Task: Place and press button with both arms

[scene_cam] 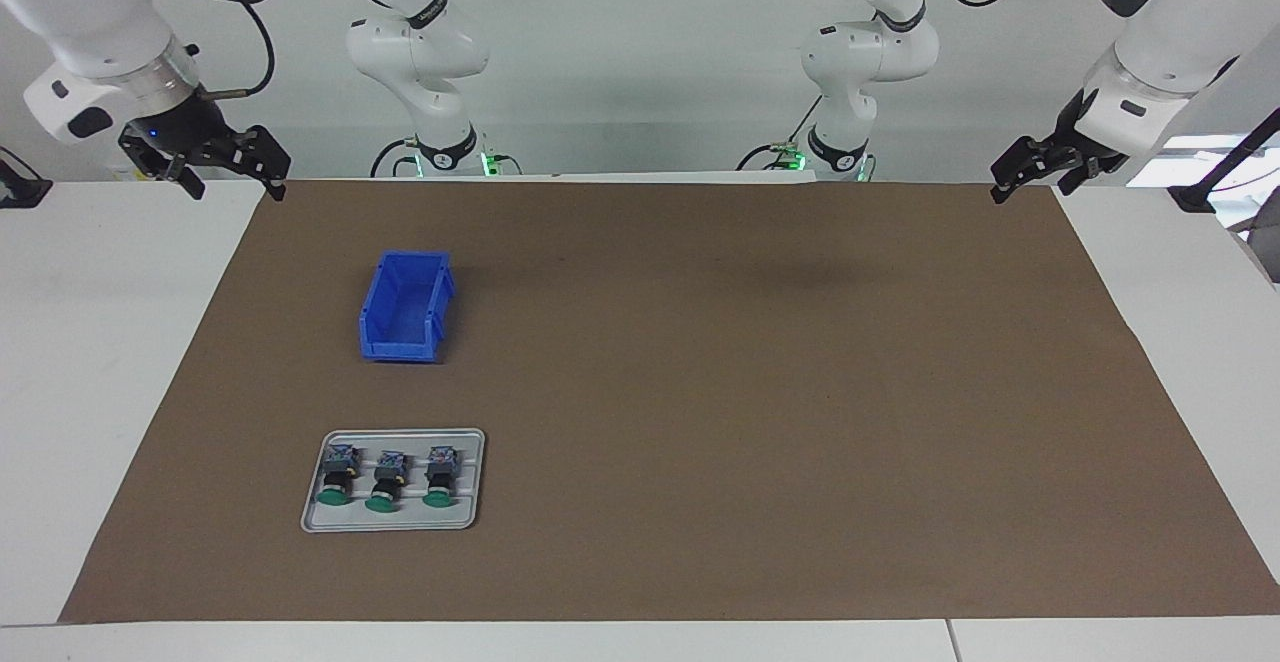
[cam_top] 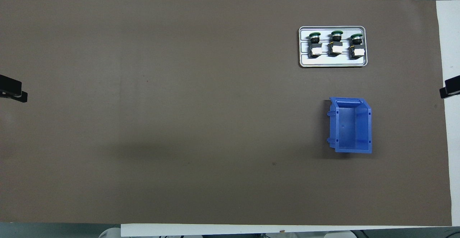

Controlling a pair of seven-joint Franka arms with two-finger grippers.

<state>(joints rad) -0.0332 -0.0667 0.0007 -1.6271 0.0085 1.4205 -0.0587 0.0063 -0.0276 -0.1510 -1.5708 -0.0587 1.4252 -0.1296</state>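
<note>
Three alike green-capped buttons lie side by side on a grey tray [scene_cam: 395,524] [cam_top: 332,62], caps pointing away from the robots: one [scene_cam: 337,477] [cam_top: 357,45], a middle one [scene_cam: 386,482] [cam_top: 336,43] and a third [scene_cam: 440,477] [cam_top: 315,44]. My right gripper [scene_cam: 232,187] [cam_top: 451,88] hangs open over the mat's side at its own end of the table, holding nothing. At the other end my left gripper [scene_cam: 1030,190] [cam_top: 12,90] waits open and empty too. Both are well away from the tray.
An empty blue bin [scene_cam: 400,347] [cam_top: 352,126] stands on the brown mat [scene_cam: 700,392], nearer to the robots than the tray, at the right arm's end. White tabletop borders the mat on all sides.
</note>
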